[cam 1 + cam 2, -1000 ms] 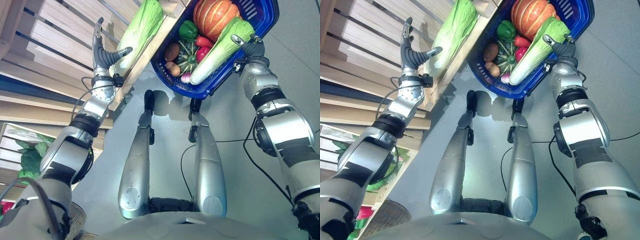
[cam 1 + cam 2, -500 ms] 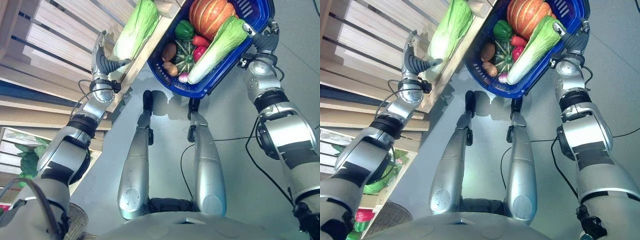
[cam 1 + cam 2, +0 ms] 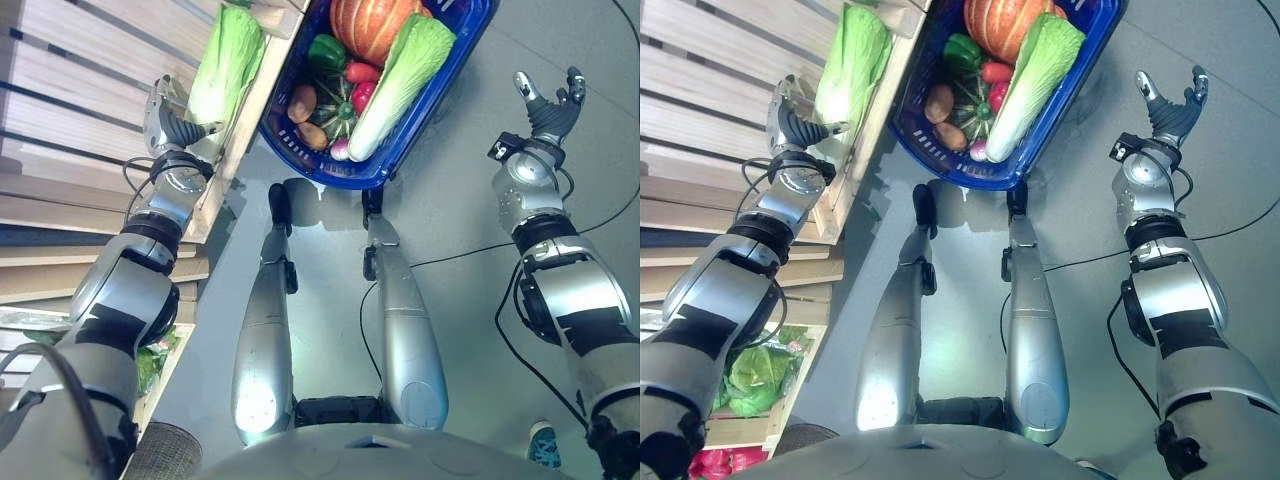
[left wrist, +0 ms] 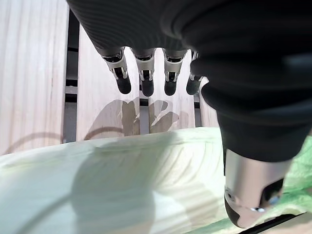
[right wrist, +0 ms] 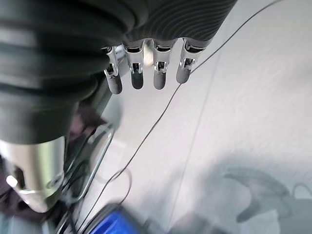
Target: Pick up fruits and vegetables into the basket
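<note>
Right hand (image 3: 545, 100) has let go of the cabbage and pulled off to the side of the basket (image 3: 440, 95): a second ago it was at the basket rim on the leaf end, now it hangs over bare floor (image 3: 470, 260), well apart from the basket, fingers spread and holding nothing. Right wrist view agrees: fingers straight, only floor past them.

That cabbage (image 3: 395, 75) now lies in the basket, slanted across it, leafy end near the pumpkin (image 3: 370, 22). Beside it in the basket are a green pepper (image 3: 326, 52), a dark squash (image 3: 335, 108), a potato (image 3: 301, 101) and some red pieces. So that drop looks done.

Left hand (image 3: 168, 125) has closed in on the second cabbage (image 3: 222, 65), which lies on the wooden shelf (image 3: 90, 110) next to the basket. Left wrist view: fingers (image 4: 146, 80) straight and apart above the pale stalk, thumb (image 4: 251, 192) down its other side, not clamped yet. Whether the thumb touches it, can't tell.

Judgement: next step is to grip the shelf cabbage. It's long and smooth, so a hold near one end could let it swing. The basket is already full, so room is tight.
</note>
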Motion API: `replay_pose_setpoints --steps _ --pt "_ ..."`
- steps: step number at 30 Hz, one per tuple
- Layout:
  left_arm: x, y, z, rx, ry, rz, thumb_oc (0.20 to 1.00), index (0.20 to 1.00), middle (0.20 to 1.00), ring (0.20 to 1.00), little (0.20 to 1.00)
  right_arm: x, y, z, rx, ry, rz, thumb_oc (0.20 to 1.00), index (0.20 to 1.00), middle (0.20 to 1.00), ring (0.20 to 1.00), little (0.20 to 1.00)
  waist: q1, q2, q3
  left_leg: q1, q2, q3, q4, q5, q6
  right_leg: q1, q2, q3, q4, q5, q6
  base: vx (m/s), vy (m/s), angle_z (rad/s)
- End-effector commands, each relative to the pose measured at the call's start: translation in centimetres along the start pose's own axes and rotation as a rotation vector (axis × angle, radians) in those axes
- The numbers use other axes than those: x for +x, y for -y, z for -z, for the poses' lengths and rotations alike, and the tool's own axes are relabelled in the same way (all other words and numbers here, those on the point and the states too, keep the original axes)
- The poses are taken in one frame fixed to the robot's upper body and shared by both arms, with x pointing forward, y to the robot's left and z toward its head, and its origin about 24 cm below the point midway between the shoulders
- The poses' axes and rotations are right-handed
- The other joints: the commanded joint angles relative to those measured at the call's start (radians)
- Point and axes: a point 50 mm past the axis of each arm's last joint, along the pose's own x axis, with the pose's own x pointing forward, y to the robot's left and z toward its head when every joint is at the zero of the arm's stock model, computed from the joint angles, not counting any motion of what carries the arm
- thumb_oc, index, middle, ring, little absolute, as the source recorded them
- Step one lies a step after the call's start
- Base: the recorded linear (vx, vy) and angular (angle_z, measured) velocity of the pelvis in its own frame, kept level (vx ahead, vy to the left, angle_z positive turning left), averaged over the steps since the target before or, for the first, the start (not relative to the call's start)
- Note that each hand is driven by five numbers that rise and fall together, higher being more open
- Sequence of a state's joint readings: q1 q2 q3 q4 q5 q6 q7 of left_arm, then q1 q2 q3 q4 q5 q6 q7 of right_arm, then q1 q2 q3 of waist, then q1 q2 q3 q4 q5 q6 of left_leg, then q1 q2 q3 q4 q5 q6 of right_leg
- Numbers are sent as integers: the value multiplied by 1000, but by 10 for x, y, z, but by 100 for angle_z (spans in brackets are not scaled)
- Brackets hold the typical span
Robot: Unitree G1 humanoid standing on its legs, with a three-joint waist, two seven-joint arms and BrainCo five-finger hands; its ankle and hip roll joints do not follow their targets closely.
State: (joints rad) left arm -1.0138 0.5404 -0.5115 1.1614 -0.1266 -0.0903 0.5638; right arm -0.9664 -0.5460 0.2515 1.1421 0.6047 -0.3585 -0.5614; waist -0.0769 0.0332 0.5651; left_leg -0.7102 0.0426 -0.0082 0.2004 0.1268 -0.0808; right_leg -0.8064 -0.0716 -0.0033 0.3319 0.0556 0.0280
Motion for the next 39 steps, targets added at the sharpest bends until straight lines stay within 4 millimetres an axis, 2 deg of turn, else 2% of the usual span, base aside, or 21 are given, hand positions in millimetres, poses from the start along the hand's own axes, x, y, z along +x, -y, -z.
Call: replay_pose_setpoints --steps 1,6,12,18,27,36,37,38,39 --pt "8 -22 17 -31 -87 -62 1000 1000 1000 1000 1000 5 34 14 -4 -34 109 1000 1000 1000 1000 1000 -12 -22 -45 -22 -44 38 51 -87 18 31 49 -40 -7 -47 46 14 16 -6" --pt "10 -23 22 -14 -130 -16 1000 1000 1000 1000 1000 1 51 37 -12 -144 144 1000 1000 1000 1000 1000 -21 -30 -45 -26 -40 43 48 -91 19 27 55 -34 -11 -48 44 2 10 -6" --pt "10 -21 28 -6 -205 61 1000 1000 1000 1000 1000 -5 59 56 -92 -240 130 1000 1000 1000 1000 1000 -33 -38 -45 -31 -39 50 49 -94 19 23 58 -29 -17 -47 44 2 15 -5" --pt "9 -21 36 -13 -274 104 1000 1000 1000 1000 1000 -11 64 71 -94 -326 112 1000 1000 1000 1000 1000 -41 -41 -45 -37 -35 56 51 -97 18 18 58 -26 -20 -50 43 0 0 0" --pt "3 -17 50 -59 -378 188 1000 1000 1000 1000 1000 -14 54 72 -117 -319 64 1000 1000 1000 1000 1000 -44 -42 -45 -49 -33 59 44 -94 14 9 60 -24 -29 -52 41 4 8 -2" --pt "0 -13 56 -56 -427 256 1000 1000 1000 1000 1000 -14 46 69 -112 -310 54 1000 1000 1000 1000 1000 -40 -50 -45 -63 -28 57 47 -92 10 -1 59 -27 -29 -52 41 0 0 0" --pt "0 -12 55 -60 -430 273 545 545 545 545 545 -14 45 68 -108 -308 55 1000 1000 1000 1000 1000 -40 -52 -45 -67 -27 58 48 -93 10 -5 59 -27 -28 -51 41 0 0 0" --pt "0 -12 55 -59 -431 279 501 501 501 501 501 -14 44 68 -107 -308 56 1000 1000 1000 1000 1000 -40 -53 -45 -67 -27 58 47 -93 9 -5 59 -27 -30 -51 42 0 0 0" --pt "0 -12 55 -59 -431 279 501 501 501 501 501 -14 44 68 -107 -308 56 1000 1000 1000 1000 1000 -40 -53 -45 -67 -27 58 47 -93 9 -5 59 -27 -30 -51 42 0 0 0"
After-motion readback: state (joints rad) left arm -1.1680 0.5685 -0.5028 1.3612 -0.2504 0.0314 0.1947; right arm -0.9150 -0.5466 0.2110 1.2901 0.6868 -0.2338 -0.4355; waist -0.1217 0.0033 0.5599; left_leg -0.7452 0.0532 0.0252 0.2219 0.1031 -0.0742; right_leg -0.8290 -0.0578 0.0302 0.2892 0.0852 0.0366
